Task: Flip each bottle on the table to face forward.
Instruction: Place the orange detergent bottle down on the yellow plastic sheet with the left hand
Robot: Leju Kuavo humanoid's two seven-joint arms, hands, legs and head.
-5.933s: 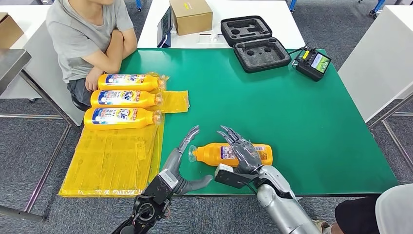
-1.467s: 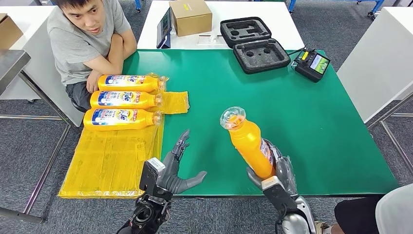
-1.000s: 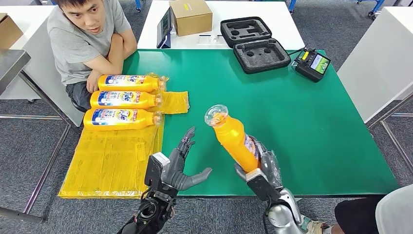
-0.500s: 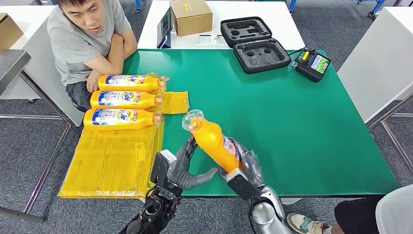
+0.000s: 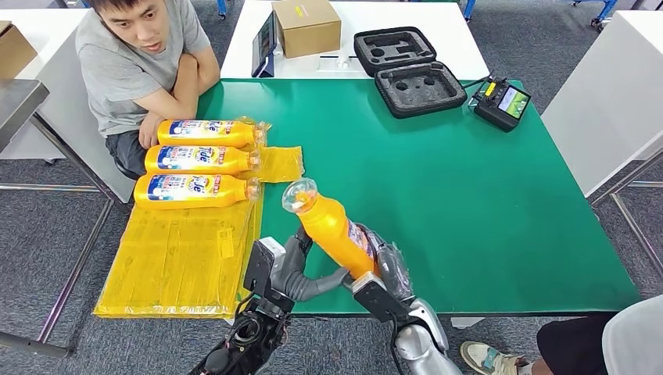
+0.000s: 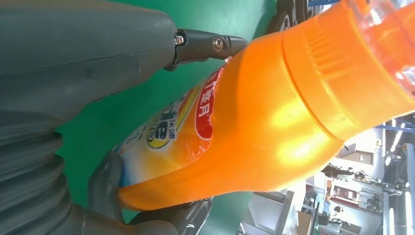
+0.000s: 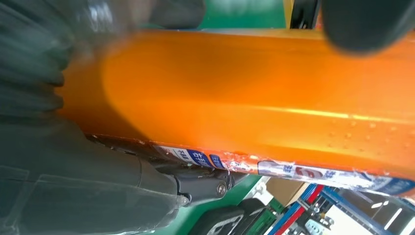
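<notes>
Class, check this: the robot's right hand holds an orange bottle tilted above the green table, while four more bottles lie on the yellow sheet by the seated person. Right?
Not quite. The head view shows three bottles on the yellow sheet, not four. The rest holds: the right hand grips the tilted orange bottle above the green table.

Green table [image 5: 469, 180], white tables, grey carpet [image 5: 47, 234].

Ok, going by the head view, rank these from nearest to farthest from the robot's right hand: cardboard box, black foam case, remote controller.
From the right hand:
1. Black foam case, far side of the table, slightly right.
2. Remote controller, far right edge; close to the case's distance.
3. Cardboard box, on the white table beyond, farthest.
</notes>
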